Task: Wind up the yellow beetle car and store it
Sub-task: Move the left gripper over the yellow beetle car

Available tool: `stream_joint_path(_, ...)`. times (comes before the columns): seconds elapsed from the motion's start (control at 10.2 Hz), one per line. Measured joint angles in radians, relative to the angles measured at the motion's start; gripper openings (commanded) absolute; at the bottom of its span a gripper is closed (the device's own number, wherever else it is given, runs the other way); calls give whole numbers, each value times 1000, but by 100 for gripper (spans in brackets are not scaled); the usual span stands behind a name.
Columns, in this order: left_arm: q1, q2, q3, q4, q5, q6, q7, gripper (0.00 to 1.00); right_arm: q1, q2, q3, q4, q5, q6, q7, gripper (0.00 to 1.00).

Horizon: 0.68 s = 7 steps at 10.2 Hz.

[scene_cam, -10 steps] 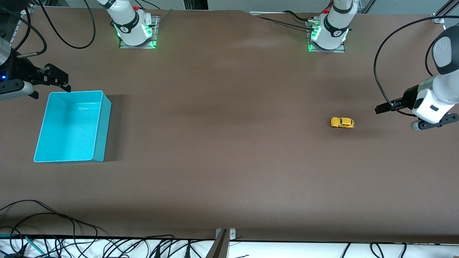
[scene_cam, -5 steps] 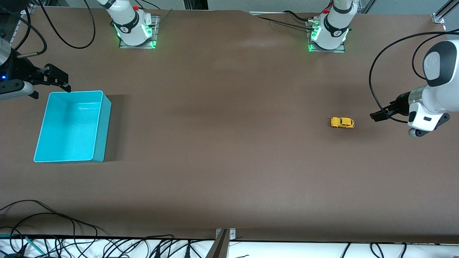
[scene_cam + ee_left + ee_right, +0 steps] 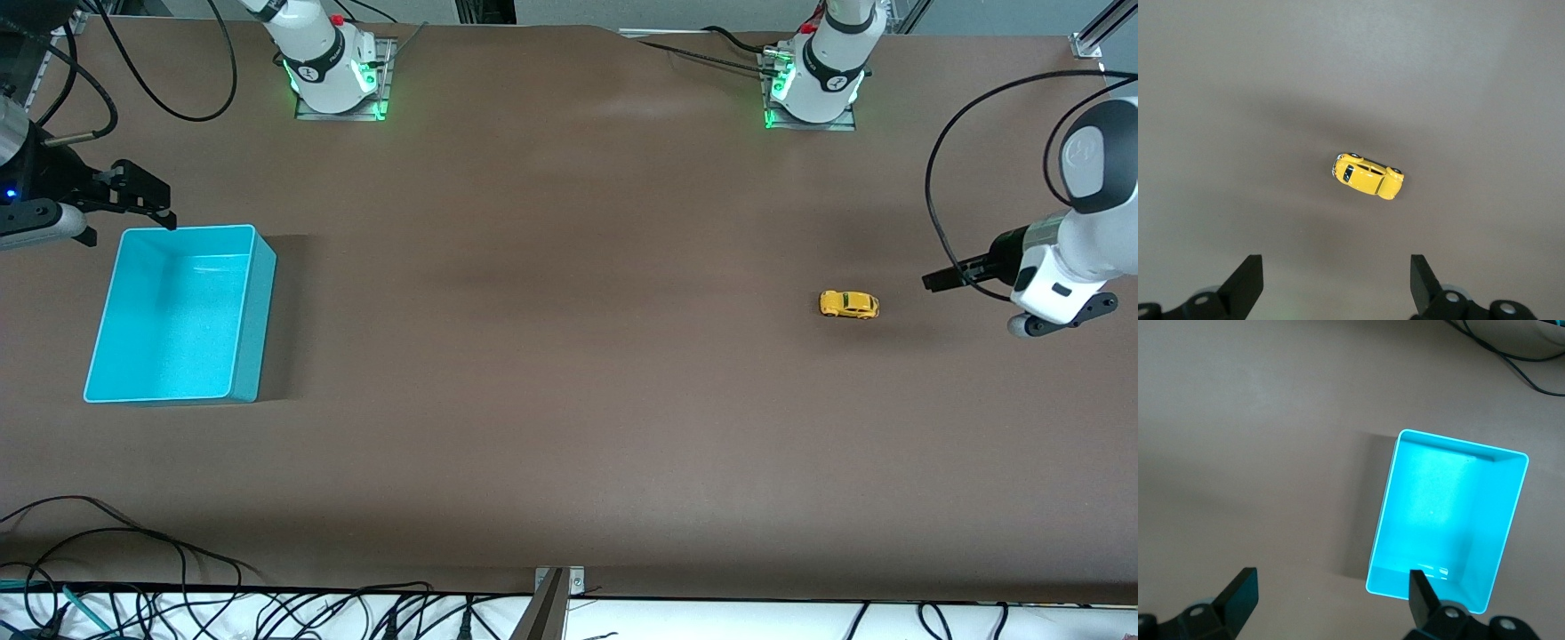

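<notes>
The yellow beetle car (image 3: 849, 305) sits alone on the brown surface (image 3: 569, 356) toward the left arm's end. The left pincer (image 3: 935, 279) hangs near it, spread wide. The right pincer (image 3: 147, 197), spread, waits over the teal bin's (image 3: 253, 311) rim.

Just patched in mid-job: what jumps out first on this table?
A tiny yellow beetle car sits alone on the brown table toward the left arm's end, with the left end effector open in the air beside it. At the right arm's end, an empty teal bin sits by the open right end effector.
</notes>
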State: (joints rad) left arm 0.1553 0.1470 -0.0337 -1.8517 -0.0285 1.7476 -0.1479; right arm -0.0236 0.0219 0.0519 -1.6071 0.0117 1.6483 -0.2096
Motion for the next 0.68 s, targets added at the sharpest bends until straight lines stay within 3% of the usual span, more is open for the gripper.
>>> stream_joint_path(0.68, 0, -17, -3, -4, 0, -19, 37, 100, 0, 1, 0, 0, 0, 0, 0, 100)
